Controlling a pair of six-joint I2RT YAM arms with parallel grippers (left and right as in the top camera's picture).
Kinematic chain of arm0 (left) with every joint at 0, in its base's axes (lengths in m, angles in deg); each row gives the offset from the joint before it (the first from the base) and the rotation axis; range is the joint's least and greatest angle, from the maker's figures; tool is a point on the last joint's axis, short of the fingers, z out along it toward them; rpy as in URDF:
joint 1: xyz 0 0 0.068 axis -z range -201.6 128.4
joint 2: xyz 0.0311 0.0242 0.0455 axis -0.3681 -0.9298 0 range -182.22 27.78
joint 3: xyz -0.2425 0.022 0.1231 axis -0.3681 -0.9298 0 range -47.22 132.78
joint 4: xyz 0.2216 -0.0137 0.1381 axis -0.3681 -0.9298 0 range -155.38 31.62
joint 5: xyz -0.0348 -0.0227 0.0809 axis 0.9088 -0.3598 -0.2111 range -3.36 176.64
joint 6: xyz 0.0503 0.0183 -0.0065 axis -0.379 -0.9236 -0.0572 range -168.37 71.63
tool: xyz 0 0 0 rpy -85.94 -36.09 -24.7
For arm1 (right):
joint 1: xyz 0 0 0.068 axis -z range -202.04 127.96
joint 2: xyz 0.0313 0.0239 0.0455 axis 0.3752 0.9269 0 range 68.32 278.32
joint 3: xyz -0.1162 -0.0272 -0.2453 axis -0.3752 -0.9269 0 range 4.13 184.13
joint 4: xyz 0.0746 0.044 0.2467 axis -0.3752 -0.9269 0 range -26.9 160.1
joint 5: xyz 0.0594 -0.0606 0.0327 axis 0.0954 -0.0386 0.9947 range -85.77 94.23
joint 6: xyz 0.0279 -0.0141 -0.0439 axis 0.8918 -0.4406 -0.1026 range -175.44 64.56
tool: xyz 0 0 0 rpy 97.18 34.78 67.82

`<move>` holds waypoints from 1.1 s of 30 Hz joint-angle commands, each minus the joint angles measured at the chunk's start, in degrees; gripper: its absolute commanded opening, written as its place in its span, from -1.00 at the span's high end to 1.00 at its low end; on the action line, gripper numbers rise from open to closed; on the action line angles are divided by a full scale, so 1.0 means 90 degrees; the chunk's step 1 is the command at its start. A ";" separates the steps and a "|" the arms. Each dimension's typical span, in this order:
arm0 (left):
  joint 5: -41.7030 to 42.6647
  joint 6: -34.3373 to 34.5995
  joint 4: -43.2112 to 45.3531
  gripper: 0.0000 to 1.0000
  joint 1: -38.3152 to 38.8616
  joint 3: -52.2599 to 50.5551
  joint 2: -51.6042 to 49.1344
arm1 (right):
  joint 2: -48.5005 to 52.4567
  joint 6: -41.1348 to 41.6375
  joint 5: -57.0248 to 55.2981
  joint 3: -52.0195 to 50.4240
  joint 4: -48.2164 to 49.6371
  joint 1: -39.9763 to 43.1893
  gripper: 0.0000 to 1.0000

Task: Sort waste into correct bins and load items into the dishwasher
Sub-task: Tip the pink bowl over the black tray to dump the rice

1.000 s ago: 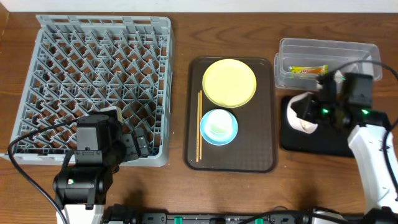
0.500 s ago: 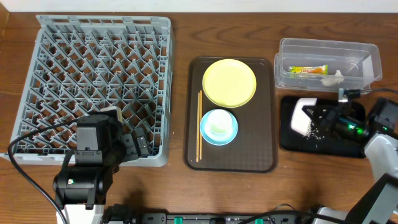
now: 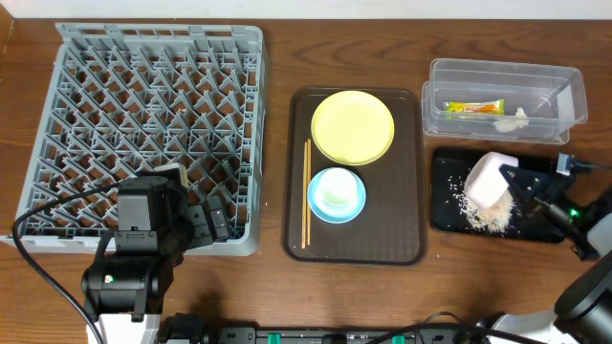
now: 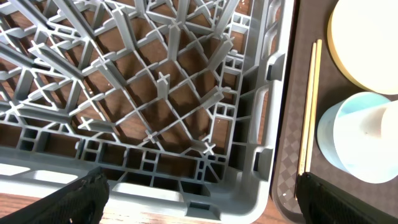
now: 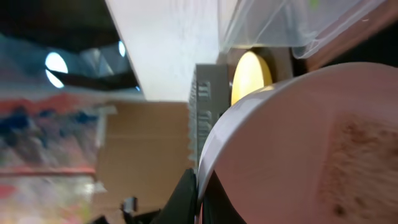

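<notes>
The fingers (image 5: 188, 194) of the right gripper (image 3: 510, 182) are clamped on the rim of the white bowl (image 3: 485, 181), held tipped over the black tray (image 3: 442, 162) among crumbs (image 3: 490, 220), while the left gripper's (image 4: 202, 193) are spread above the dish rack (image 4: 186, 112).

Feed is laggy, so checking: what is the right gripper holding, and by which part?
The right gripper holds the white bowl by its rim, tipped over the black tray, crumbs beneath. The left gripper is open, holding nothing.
</notes>
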 commanded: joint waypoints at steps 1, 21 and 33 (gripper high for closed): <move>-0.0051 0.0061 -0.0019 -0.96 -0.0027 0.0153 0.0000 | 0.0291 0.0427 0.0457 -0.0005 0.0005 0.0316 0.98; -0.0051 0.0061 -0.0017 -0.96 -0.0027 0.0153 0.0000 | 0.0495 0.3028 0.0464 0.0027 0.1132 0.0602 0.98; -0.0051 0.0058 -0.0019 -0.96 -0.0027 0.0153 0.0000 | 0.0107 0.4092 0.0464 0.0325 0.2140 0.0226 0.98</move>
